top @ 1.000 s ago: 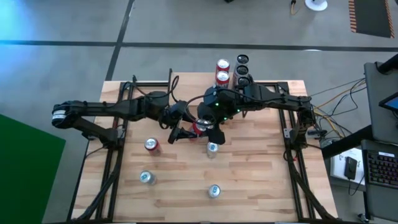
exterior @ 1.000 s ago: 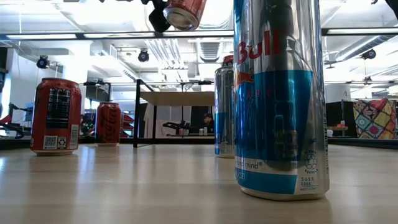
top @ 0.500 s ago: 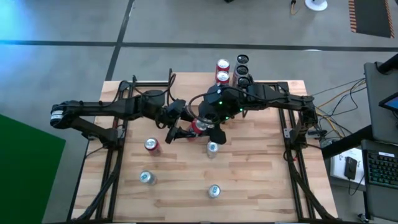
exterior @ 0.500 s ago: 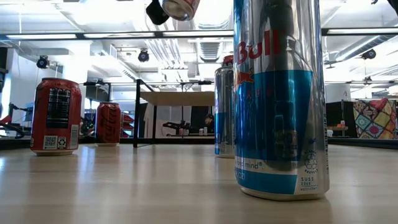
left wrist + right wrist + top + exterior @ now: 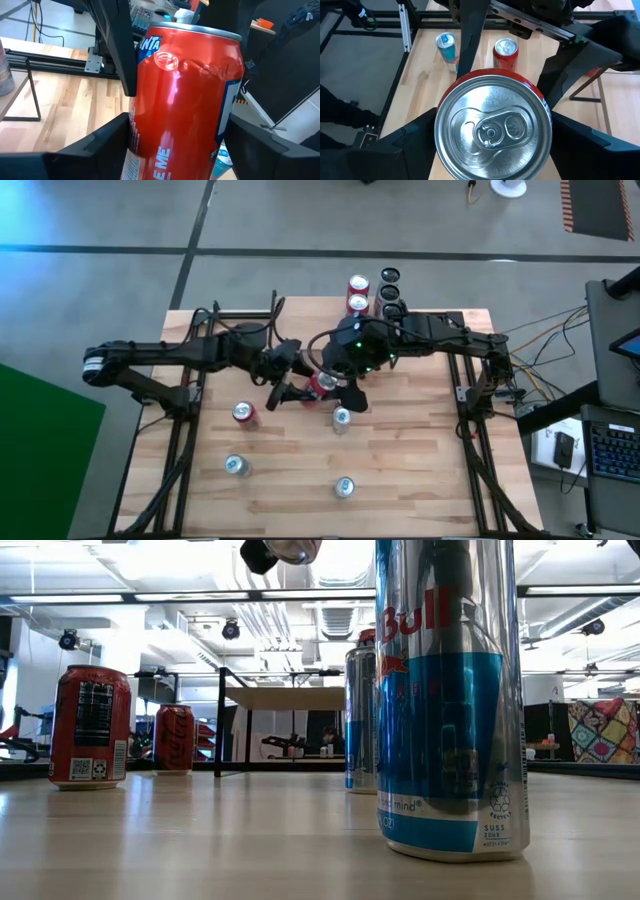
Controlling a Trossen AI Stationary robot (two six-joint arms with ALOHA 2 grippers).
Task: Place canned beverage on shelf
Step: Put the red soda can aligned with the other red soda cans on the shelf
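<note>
High view: both grippers meet mid-table on one red can (image 5: 320,385), held up off the wood. Left gripper (image 5: 290,388) has its fingers (image 5: 100,140) pressed on the can's sides, and the right gripper (image 5: 337,387) clamps it too, a finger (image 5: 405,145) on either side of the silver lid. Shelf (image 5: 372,292) sits at the table's far edge with two red and three dark cans on top, well apart from the held can.

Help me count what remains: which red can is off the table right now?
The red can held mid-air between both pincers, left pincer and right pincer; the other red cans stand on surfaces.
</note>
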